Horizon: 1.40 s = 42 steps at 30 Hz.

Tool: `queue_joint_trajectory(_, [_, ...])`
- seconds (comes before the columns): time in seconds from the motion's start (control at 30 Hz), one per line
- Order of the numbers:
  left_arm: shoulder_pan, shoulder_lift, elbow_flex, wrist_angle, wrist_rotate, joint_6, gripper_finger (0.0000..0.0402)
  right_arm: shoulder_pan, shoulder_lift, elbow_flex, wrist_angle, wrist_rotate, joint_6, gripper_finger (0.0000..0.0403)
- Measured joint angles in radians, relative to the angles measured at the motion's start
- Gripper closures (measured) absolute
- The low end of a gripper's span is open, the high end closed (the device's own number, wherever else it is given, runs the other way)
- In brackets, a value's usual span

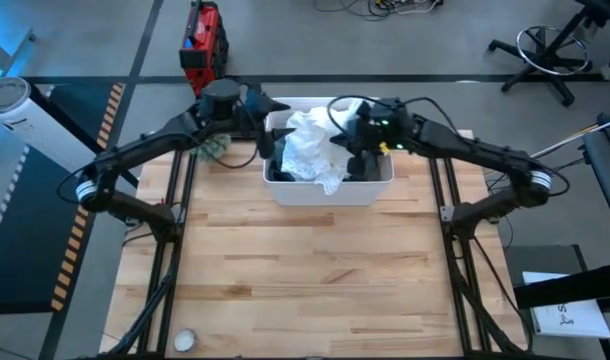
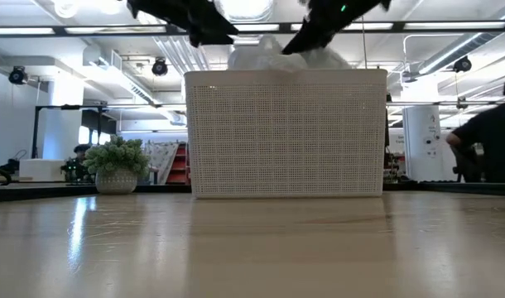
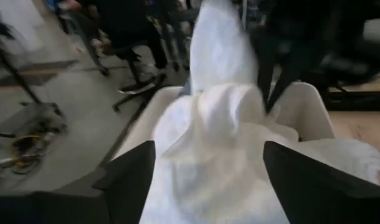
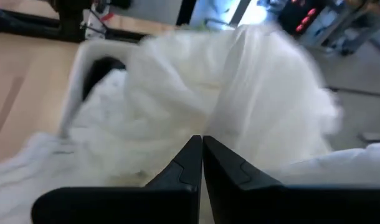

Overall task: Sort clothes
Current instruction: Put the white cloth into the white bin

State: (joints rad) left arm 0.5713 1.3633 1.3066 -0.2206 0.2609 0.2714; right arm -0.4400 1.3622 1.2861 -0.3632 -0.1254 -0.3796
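White garment [image 1: 310,150], soft and crumpled, heaped in perforated white plastic bin [image 1: 330,190] at table's far centre. Left gripper [image 3: 205,165] fingers released, straddling cloth. Right gripper [image 4: 202,158] clenched, pinching white fabric.

White garment fills my left wrist camera

My left gripper [image 3: 202,180] stands with fingers [image 3: 131,177] wide apart over a white garment [image 3: 209,149] heaped in the white bin [image 3: 308,106]; office chairs [image 3: 137,68] beyond.
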Motion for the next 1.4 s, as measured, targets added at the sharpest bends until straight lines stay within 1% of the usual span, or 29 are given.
queue_joint_trajectory(0.1, [0.000,-0.072,-0.057,0.026,-0.038,0.000,0.0107,-0.035,0.085,0.000,0.043,-0.071,0.012,0.0403])
queue_joint_trajectory(0.17, [0.000,-0.120,-0.105,0.060,-0.044,-0.002,0.0106,-0.049,0.147,0.000,0.072,-0.107,0.026,0.0403])
queue_joint_trajectory(0.33, [0.000,-0.231,-0.210,0.128,-0.046,-0.028,0.0118,-0.065,0.291,0.001,0.096,-0.148,0.053,0.0403])
queue_joint_trajectory(0.43, [0.000,-0.281,-0.249,0.134,-0.046,-0.040,0.0126,-0.064,0.350,0.003,0.081,-0.157,0.077,0.0403])
queue_joint_trajectory(0.53, [-0.001,-0.313,-0.272,0.130,-0.045,-0.057,0.0130,-0.060,0.367,0.003,0.042,-0.184,0.109,0.0403])
queue_joint_trajectory(0.63, [-0.002,-0.343,-0.292,0.131,-0.045,-0.063,0.0133,-0.044,0.339,0.003,-0.003,-0.175,0.136,0.0403])
queue_joint_trajectory(0.73, [-0.002,-0.371,-0.314,0.131,-0.045,-0.065,0.0133,-0.022,0.282,-0.002,-0.030,-0.180,0.180,0.0403])
queue_joint_trajectory(0.87, [-0.002,-0.390,-0.322,0.129,-0.045,-0.082,0.0130,0.008,0.188,-0.001,0.003,-0.200,0.240,0.0403])
queue_joint_trajectory(1.1, [-0.002,-0.395,-0.322,0.128,-0.044,-0.090,0.0130,0.059,0.061,0.001,0.066,-0.194,0.304,0.0402])
queue_joint_trajectory(1.23, [-0.002,-0.404,-0.322,0.129,-0.042,-0.090,0.0135,0.074,0.017,0.041,0.025,-0.188,0.307,0.0383])
queue_joint_trajectory(1.3, [-0.003,-0.410,-0.322,0.128,-0.042,-0.090,0.0137,0.074,0.001,0.079,-0.005,-0.167,0.305,0.0368])
queue_joint_trajectory(1.4, [-0.003,-0.420,-0.322,0.120,-0.042,-0.080,0.0136,0.073,-0.018,0.129,-0.066,-0.068,0.256,0.0348])
